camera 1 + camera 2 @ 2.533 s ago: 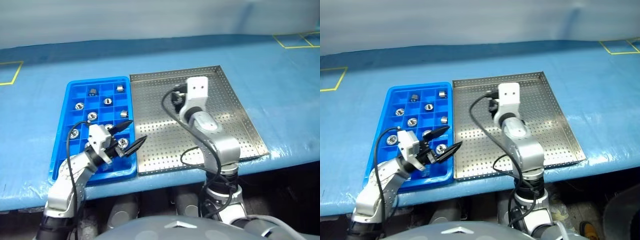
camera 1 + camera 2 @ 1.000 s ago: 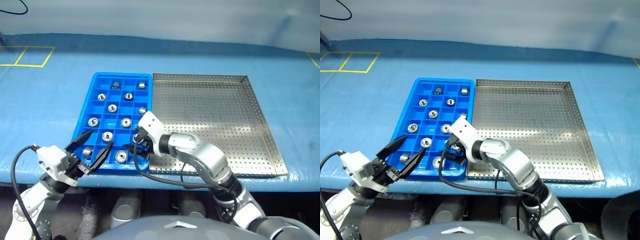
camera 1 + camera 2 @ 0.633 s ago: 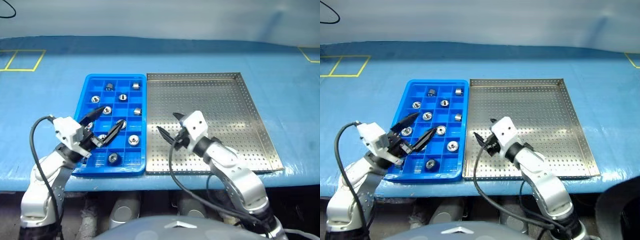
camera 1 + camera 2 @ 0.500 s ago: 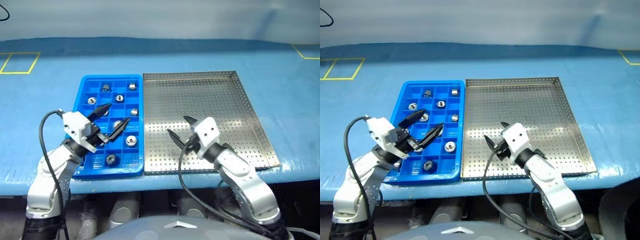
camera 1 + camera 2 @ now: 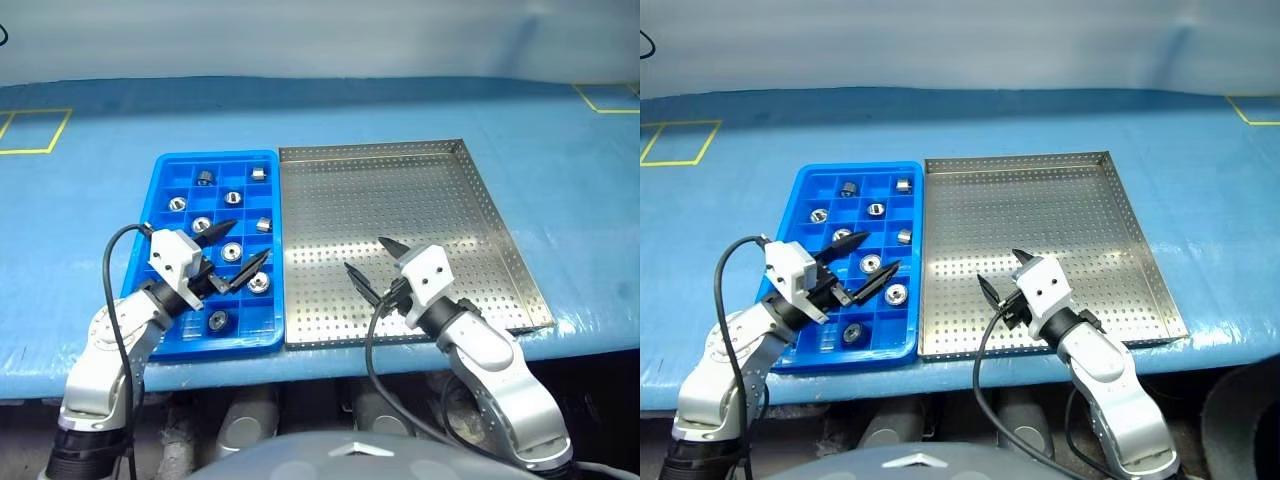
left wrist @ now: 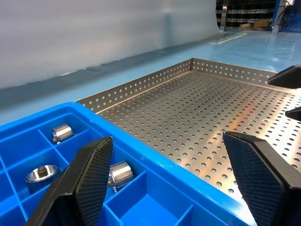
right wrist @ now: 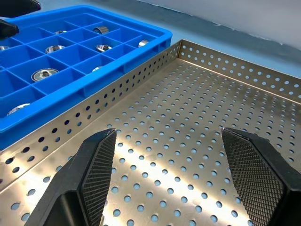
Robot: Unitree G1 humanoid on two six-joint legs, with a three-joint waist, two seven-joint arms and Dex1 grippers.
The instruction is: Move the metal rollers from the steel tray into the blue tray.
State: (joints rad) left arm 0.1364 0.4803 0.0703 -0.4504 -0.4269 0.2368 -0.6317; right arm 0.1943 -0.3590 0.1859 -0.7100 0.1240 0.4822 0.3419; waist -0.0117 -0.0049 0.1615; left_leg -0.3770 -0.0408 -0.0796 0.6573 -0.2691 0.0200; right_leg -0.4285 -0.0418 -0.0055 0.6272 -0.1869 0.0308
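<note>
Several metal rollers (image 5: 233,198) lie one to a compartment in the blue tray (image 5: 150,196), and every roller I see is there. To its right, touching it, sits the steel tray (image 5: 470,190) with its perforated floor. My left gripper (image 5: 250,240) hovers open above the blue tray's near right compartments, holding nothing. In the left wrist view its fingers (image 6: 94,174) frame a roller (image 6: 121,173) and the steel tray's floor (image 6: 197,113). My right gripper (image 5: 365,253) hangs open and holding nothing over the steel tray's near left part, its fingers (image 7: 96,165) spread above the floor (image 7: 169,117).
Both trays rest on a blue table covering (image 5: 80,230) close to the table's front edge. Yellow tape squares mark the far left (image 5: 30,130) and far right (image 5: 605,97) of the table. Black cables loop off both wrists.
My right gripper pulled back from the blue tray's near right corner, rightward over the steel tray. The left gripper came forward over the blue tray. Both stayed open. The camera view shifted too.
</note>
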